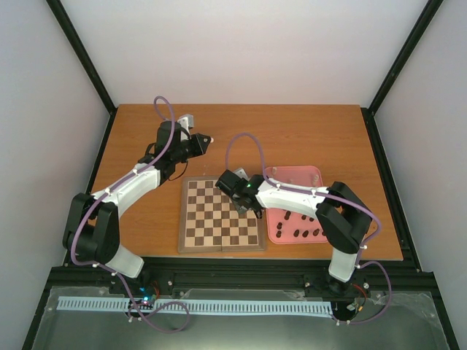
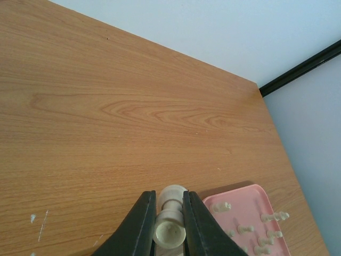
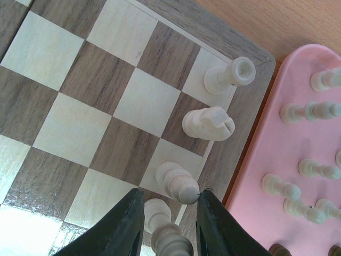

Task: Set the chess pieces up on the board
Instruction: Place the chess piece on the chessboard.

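The board (image 1: 219, 219) lies at the table's near middle. My left gripper (image 1: 209, 140) hangs over bare table beyond the board's far edge, shut on a cream chess piece (image 2: 170, 226) that lies sideways between the jaws (image 2: 168, 194). My right gripper (image 1: 222, 181) hovers low over the board's far right corner (image 3: 250, 56). Its jaws stand apart around a cream piece (image 3: 162, 232) standing on an edge square, with a gap on the right side (image 3: 170, 193). Three more cream pieces stand along that edge: a bishop (image 3: 178, 181), a knight (image 3: 208, 124) and a rook (image 3: 229, 76).
A pink tray (image 1: 314, 175) sits just right of the board, holding several dark pieces (image 1: 299, 232) at its near end and several cream pieces (image 3: 303, 112) standing upright. The tray's rim (image 3: 266, 133) almost touches the board's border. Black frame posts stand at the table's corners.
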Robot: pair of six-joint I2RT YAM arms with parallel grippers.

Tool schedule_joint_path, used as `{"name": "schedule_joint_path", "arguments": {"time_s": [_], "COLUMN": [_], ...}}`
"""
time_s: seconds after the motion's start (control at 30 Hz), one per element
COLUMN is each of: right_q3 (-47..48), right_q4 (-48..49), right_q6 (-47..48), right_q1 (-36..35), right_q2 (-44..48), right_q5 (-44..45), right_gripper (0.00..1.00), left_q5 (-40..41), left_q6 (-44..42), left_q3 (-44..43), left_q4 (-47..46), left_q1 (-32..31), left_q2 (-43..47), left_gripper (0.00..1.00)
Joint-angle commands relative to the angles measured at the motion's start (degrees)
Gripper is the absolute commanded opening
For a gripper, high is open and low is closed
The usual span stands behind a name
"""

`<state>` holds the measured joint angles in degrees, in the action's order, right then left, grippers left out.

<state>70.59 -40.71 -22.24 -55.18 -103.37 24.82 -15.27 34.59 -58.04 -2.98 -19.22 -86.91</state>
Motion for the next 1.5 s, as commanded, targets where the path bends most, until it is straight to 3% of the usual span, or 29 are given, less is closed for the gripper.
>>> {"name": "schedule_joint_path", "arguments": {"time_s": [0.0, 0.47, 0.77, 1.47], "right_q3": [0.5, 0.5, 0.4, -2.1], "right_q4": [-0.3, -1.2, -1.5, 0.5], "right_q6": [-0.2, -0.5, -0.8, -1.6], "right_q1": [-0.5, -0.4, -0.5, -0.5], "right_q2": [0.5, 0.3, 0.4, 3.3], "right_q5": [0.3, 0.1, -0.1, -2.2], "right_gripper": [0.29, 0.27, 0.18, 0.18], "left_q5": [-0.7, -0.8, -0.7, -1.5], "left_q6": [-1.2, -1.1, -0.9, -0.7], "left_q3": [-2.5, -2.7, -2.7, -2.8], "left_q4": [-1.0, -1.0, -1.1, -1.5], "left_q1": [0.4, 0.4, 0.5, 0.6], "left_q2": [-0.8, -1.4, -1.5, -2.4], "left_gripper": [0.01, 0.01, 0.01, 0.01]}}
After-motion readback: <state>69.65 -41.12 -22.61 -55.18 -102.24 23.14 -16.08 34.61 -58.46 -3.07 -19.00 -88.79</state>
